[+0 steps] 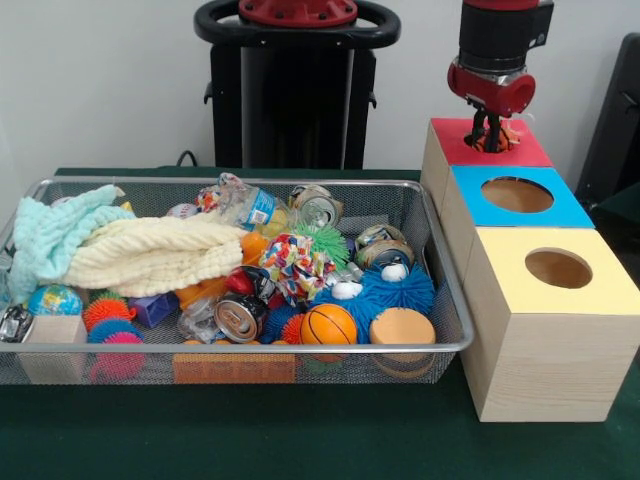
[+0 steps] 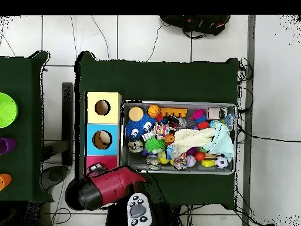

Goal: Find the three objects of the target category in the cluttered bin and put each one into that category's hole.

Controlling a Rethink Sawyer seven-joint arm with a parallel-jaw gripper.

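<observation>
Over the red box, at the far end of the box row: gripper hanging straight down, tips dipped to the hole. Cannot tell whether the fingers are apart or clamped. At the tips, by the hole's edge, a small orange-and-pale thing, too small to name. Next along the row, nearer the camera, blue box and yellow box, each hole showing bare. Left of the boxes on the green tabletop, touching them: bin, heaped with a cream towel, a mint cloth, a can, a basketball and a blue fuzzy toy. No duck clearly made out in the heap. From overhead, red arm covering most of the red box.
</observation>
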